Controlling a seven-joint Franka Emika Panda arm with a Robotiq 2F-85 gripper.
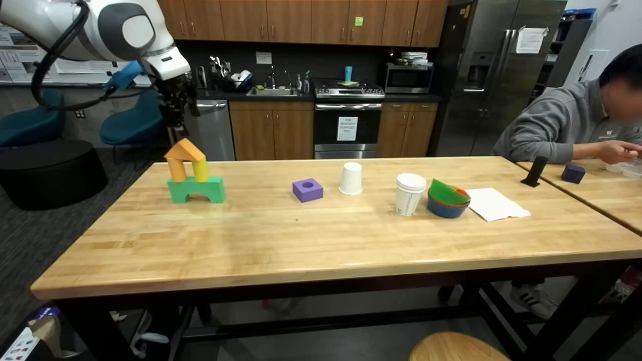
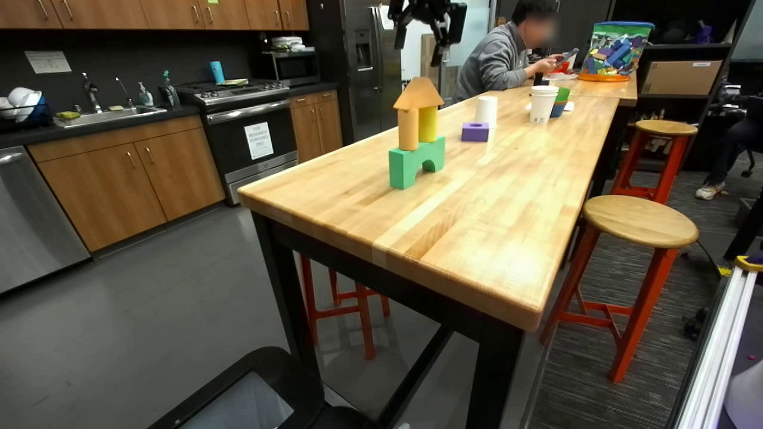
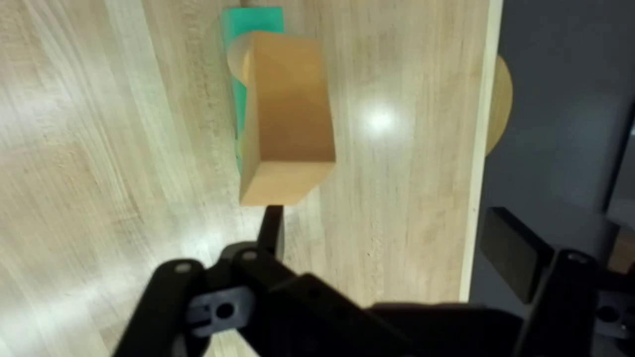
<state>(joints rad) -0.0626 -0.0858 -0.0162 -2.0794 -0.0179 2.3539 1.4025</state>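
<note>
The gripper stands wide open and empty; in the wrist view one fingertip shows just off the end of the orange triangular block, the other past an edge of the tabletop. The block lies near the tabletop's far left corner in an exterior view, atop an orange cylinder and a yellow cylinder on a green arch. Since the gap looks off-centre, care would mean lining it up over the block before any lowering, then moving slowly and straight: the cylinders probably tip easily. The arm reaches in high from the tabletop's left end, wrist bent, fingers pointing down. Farther along stands a purple block.
</note>
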